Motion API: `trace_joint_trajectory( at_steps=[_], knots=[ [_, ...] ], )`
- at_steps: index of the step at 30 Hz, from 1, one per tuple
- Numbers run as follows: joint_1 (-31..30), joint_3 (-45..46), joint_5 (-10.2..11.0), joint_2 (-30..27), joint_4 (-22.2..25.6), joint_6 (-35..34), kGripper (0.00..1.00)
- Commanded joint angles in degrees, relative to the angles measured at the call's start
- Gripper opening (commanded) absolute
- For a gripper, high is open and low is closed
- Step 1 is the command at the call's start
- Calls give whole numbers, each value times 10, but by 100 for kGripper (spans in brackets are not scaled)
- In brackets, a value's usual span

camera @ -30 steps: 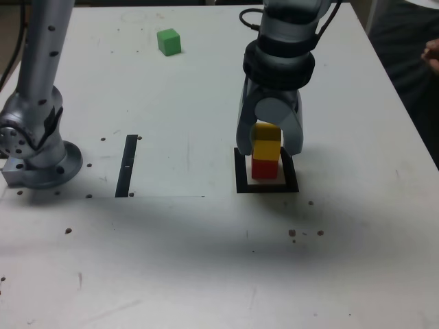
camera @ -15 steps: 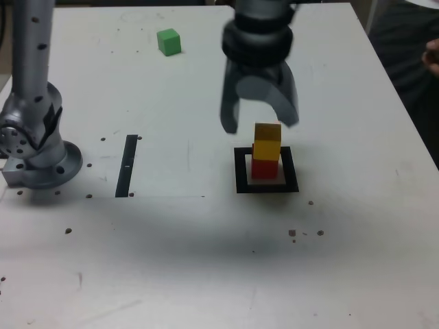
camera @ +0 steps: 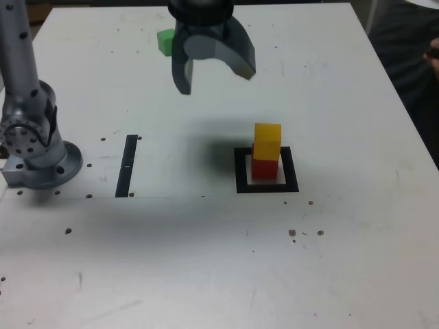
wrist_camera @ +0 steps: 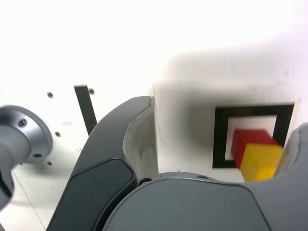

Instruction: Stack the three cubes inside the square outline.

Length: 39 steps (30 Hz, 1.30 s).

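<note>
Both fingers point(camera: 184, 75) wide apart, empty

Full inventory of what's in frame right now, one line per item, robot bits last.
yellow cube: 1, yellow, on top of the red cube
red cube: 1, red, inside the square outline, under the yellow one
green cube: 1, green, far side of the table, partly hidden behind the gripper in the exterior view
square outline: 1, black frame with white centre, towards the exterior view's right
black strip: 1, black, narrow, between the arm base and the outline
table: 1, white, scuffed, with small dark specks
person's hand: 1, partly visible at the exterior view's right edge
arm base: 1, silver, exterior view's left
gripper: 1, grey and black, raised above the table, open, holding nothing
</note>
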Motion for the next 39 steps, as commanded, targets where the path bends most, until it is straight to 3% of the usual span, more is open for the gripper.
trace_joint_trajectory(
  at_steps=[1,10,20,26,32,39],
  knots=[
    [31,-7,0,-4,0,16,99],
    [176,-55,0,22,1,95,100],
    [321,-144,1,94,23,172,100],
    [380,-195,4,149,40,203,100],
    [417,-261,24,227,55,220,100],
    [452,-310,39,266,72,230,100]
  ],
)
